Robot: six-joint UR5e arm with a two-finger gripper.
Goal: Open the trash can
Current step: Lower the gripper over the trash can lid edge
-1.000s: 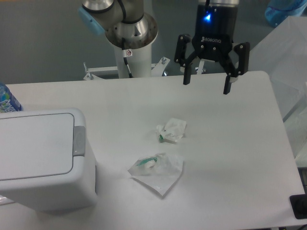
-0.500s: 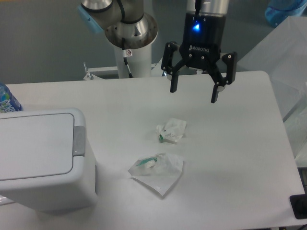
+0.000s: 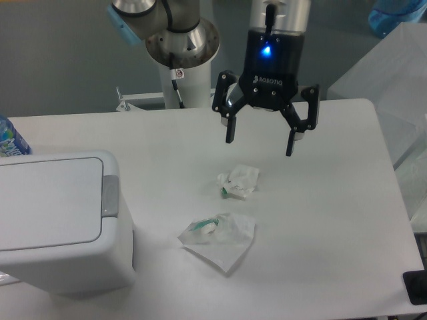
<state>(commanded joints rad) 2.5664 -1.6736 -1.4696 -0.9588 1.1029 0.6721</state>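
Note:
The white trash can (image 3: 60,223) stands at the left front of the table with its flat lid down. A small grey push-button tab (image 3: 111,196) sits on its right rim. My gripper (image 3: 260,141) hangs open and empty above the middle back of the table, well to the right of the can and high above a crumpled wrapper.
Two crumpled clear wrappers with green bits lie on the table, one (image 3: 238,181) under the gripper and one (image 3: 219,239) nearer the front. A blue-labelled bottle (image 3: 9,139) stands behind the can. The robot base (image 3: 181,50) is at the back. Plastic sheeting (image 3: 400,87) hangs at the right.
My gripper has moved left and forward toward the middle of the table, staying open. The trash can and the wrappers have not moved.

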